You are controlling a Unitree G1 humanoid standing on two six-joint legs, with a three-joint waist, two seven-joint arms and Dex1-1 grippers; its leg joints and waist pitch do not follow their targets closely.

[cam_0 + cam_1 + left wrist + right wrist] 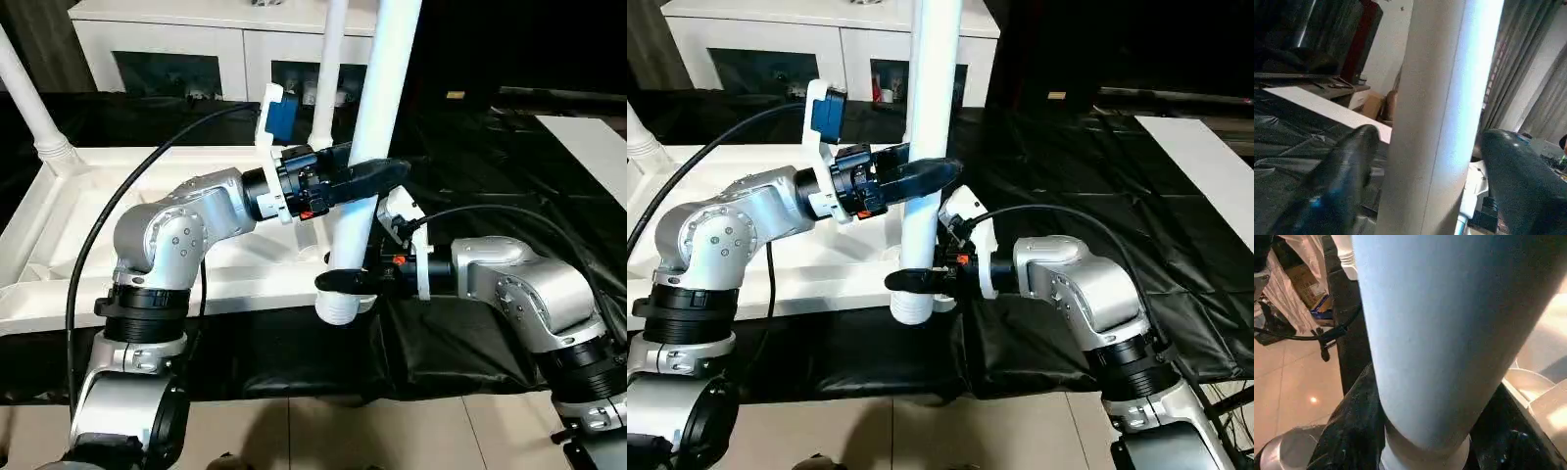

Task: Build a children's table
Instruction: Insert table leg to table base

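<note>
**Both hands around one leg at the tabletop's corner**

I am holding a white leg (377, 127) upright at the near corner of the upturned tabletop (59, 211), which is lying on the black-draped worktop (509, 176). My right hand (345, 281) is clamping the leg low, just above its socket end. My left hand (370, 174) is sitting higher on the same leg, fingers (1347, 166) spread apart with gaps beside it. Beyond the tabletop, a white cabinet (196, 39) is standing; two more legs (328, 78) are rising from the tabletop's far corners.
</note>
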